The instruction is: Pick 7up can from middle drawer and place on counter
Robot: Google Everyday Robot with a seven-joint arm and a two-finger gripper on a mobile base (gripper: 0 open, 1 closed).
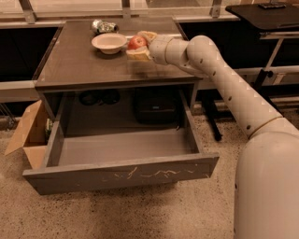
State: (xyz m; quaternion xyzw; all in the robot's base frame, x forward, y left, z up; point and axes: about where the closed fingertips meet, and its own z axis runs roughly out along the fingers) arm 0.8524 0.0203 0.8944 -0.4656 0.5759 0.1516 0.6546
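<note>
The red-orange apple [136, 42] is between the two pale fingers of my gripper [138, 45]. It is low over the back right part of the counter [79, 63], right next to the pale bowl [109, 43]. I cannot tell whether it touches the top. My arm reaches in from the right. The middle drawer [126, 175] is pulled fully out below. Its scratched front panel faces me and a black bag and another black thing show inside it.
A shiny silver-green can [103, 25] lies behind the bowl at the counter's back edge. A cardboard box [28, 135] stands on the floor to the left of the drawer. A black bag [156, 107] sits in the open drawer. A black desk [266, 11] stands at the far right.
</note>
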